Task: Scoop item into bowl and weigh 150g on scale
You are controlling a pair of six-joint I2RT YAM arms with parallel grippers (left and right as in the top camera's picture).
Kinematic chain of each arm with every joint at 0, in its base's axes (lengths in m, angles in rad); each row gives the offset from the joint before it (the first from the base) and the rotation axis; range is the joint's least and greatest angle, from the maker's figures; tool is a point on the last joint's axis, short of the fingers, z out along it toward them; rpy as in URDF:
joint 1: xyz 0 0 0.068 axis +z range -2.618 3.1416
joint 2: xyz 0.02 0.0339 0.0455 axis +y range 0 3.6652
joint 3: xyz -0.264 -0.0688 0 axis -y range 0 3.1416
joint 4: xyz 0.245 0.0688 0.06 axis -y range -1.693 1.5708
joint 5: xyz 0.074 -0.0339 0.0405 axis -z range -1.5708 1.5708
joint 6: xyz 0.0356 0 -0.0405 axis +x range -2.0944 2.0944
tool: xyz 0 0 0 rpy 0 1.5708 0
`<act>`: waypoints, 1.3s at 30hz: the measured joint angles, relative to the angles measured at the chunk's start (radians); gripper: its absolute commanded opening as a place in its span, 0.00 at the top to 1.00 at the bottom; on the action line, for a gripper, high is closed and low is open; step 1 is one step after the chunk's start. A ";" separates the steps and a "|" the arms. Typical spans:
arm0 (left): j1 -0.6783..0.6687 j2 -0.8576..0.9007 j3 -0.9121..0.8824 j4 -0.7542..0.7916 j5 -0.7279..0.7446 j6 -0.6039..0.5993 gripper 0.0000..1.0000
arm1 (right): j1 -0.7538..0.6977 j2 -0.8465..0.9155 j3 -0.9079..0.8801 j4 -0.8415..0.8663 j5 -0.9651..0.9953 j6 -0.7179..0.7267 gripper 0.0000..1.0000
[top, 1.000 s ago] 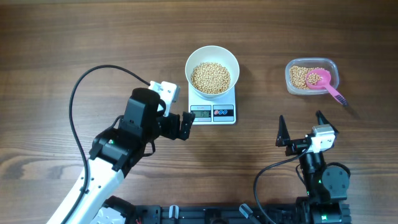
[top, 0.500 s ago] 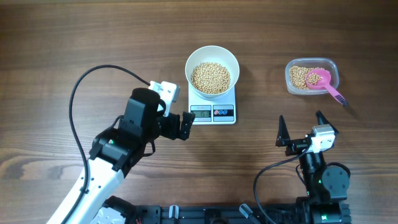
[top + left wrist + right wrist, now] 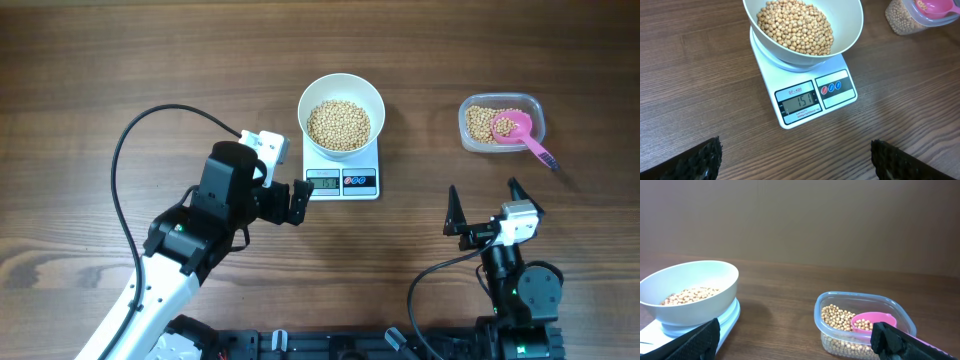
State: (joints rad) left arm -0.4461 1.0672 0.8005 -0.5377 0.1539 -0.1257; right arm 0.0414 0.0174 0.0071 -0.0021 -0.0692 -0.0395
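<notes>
The wooden table (image 3: 100, 60) fills the overhead view. The left arm (image 3: 190, 240), white and black, rises from the bottom left of the frame towards the centre, with a black cable (image 3: 125, 170) looping over the wood to its left. The smaller right arm (image 3: 515, 280) stands at the lower right.

The scale (image 3: 345, 180) lies just above the centre, its display and button panel on the edge facing the bottom of the frame. In the left wrist view the display reads 151. The bowl (image 3: 312, 100) sits on the scale and covers most of its platform. A pile of the beans (image 3: 338, 124) covers the bowl's bottom, well below the rim.

At the upper right, well apart from the scale, is a clear plastic tub (image 3: 464, 120) with more beans (image 3: 482, 122) in it. A pink scoop (image 3: 512, 128) rests in the tub with beans in its cup, and its handle sticks out over the tub's lower right corner.

The left gripper (image 3: 796, 150) hangs just to the lower left of the scale, its fingers spread wide and holding nothing. The right gripper (image 3: 483, 200) sits below the tub, its two dark fingers likewise spread apart and empty, touching neither tub nor scoop
</notes>
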 measured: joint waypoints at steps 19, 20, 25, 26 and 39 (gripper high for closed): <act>0.000 0.000 0.000 0.000 0.000 0.000 0.00 | 0.000 0.000 0.000 0.000 0.000 0.000 0.00; 0.000 0.000 0.000 0.000 0.000 0.000 0.00 | 0.000 0.000 0.000 0.000 0.000 0.000 0.00; 0.000 0.000 0.000 0.000 0.000 0.000 0.00 | 0.000 0.000 0.000 0.000 0.000 0.000 0.00; 0.000 0.000 0.000 0.000 0.000 0.000 0.00 | 0.000 0.000 0.000 0.000 0.000 0.000 0.00; 0.000 -0.010 0.000 0.010 0.021 0.000 0.00 | 0.000 0.000 0.000 0.000 0.000 -0.007 0.00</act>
State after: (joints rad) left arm -0.4461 1.0573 0.8005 -0.5278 0.1745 -0.1253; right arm 0.0414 0.0174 0.0071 -0.0021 -0.0692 -0.0467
